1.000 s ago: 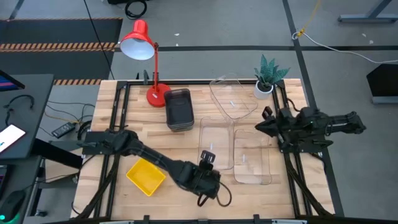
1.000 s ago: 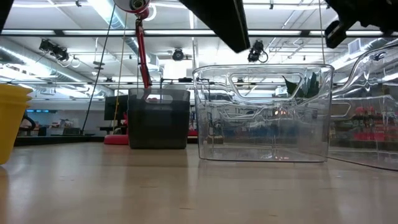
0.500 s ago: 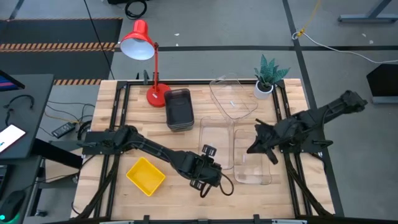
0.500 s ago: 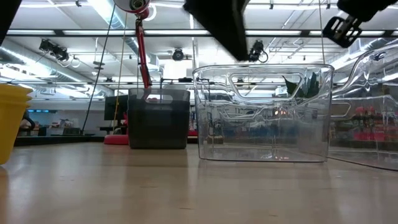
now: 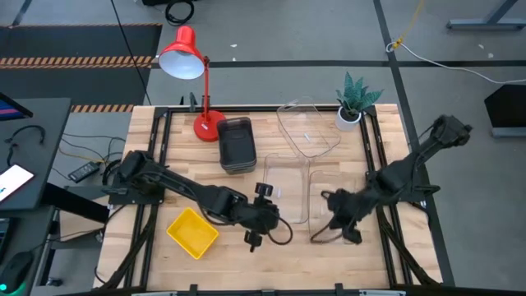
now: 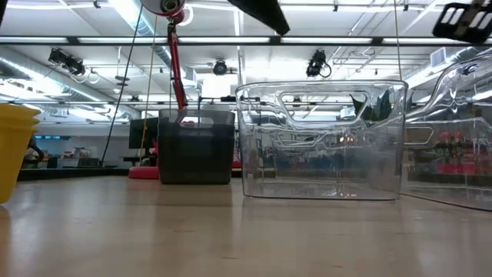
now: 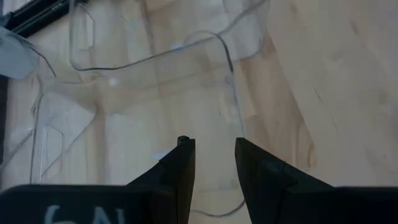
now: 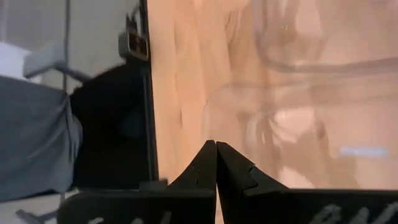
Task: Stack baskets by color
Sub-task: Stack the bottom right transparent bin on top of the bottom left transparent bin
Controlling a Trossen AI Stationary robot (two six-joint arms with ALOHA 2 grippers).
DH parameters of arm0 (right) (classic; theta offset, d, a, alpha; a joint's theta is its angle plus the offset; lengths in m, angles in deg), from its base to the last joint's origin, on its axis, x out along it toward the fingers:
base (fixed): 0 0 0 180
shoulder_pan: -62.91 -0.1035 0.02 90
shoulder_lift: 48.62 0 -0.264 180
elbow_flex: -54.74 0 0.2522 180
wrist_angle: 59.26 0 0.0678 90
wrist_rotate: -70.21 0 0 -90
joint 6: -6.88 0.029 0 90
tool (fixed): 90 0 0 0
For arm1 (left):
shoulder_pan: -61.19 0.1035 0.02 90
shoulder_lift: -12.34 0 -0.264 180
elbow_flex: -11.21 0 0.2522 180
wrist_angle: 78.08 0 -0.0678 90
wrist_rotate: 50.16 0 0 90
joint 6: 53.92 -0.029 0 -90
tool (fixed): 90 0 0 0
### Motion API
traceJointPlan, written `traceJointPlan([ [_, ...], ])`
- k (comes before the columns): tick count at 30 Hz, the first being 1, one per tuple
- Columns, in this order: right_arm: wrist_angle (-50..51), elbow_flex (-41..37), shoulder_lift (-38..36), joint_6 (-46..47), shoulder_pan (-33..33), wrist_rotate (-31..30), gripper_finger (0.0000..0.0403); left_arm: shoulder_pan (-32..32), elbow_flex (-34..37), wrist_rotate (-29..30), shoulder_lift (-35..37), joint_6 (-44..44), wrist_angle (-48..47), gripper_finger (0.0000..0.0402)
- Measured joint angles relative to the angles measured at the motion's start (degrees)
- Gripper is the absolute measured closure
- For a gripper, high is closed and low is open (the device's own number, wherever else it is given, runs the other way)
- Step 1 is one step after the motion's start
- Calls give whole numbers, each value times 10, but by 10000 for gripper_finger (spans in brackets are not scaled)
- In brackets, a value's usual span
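Three clear baskets lie right of centre: a middle one (image 5: 288,177) (image 6: 323,138), a right one (image 5: 345,226), and a far one (image 5: 308,127) lying askew. A dark grey stack (image 5: 237,145) stands by the lamp. A yellow basket (image 5: 193,232) rests flat near the front left. My left gripper (image 5: 264,196) (image 7: 214,155) is open above the middle clear basket's left wall, close to its near-left corner. My right gripper (image 5: 329,201) (image 8: 216,149) is shut, tipped down above the right clear basket's left part, and holds nothing. My left gripper has its fingers slanting down above the middle clear basket's rim (image 7: 238,124). The rim line runs beneath one finger (image 7: 249,168). Neither finger touches the clear wall. The basket sits flat on the table.
A red desk lamp (image 5: 185,53) stands at the far left and a small potted plant (image 5: 355,99) at the far right corner. Black rails (image 5: 160,131) run along the table's sides. Bare wood shows along the near edge between the yellow basket and the clear ones.
My right gripper has swung from the table's right side toward the near edge and the left, tipping downward until it hangs over the right clear basket. My left gripper has drawn a little toward the far left and risen slightly above the middle clear basket.
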Motion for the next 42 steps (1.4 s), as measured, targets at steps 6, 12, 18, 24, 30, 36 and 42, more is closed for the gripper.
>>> traceJointPlan([
  [6, 58, 64, 94, 34, -51, -2, 400, -1, 43, -17, 24, 6, 72, 281],
  [12, 151, 137, 187, 36, -78, -12, 400, 0, 58, -24, 23, 22, 93, 280],
  [18, 198, 203, 258, 34, -93, 1, 400, 0, 53, -21, 29, 39, 94, 280],
  [24, 225, 228, 303, 15, -98, 1, 397, 0, 53, -22, 31, 60, 92, 280],
  [30, 231, 230, 317, 14, -98, -5, 359, 0, 53, -22, 31, 63, 90, 280],
  [36, 237, 229, 324, 11, -99, -19, 308, 0, 53, -22, 31, 75, 76, 280],
  [42, 263, 231, 323, 12, -100, 18, 296, 0, 52, -22, 31, 82, 65, 280],
])
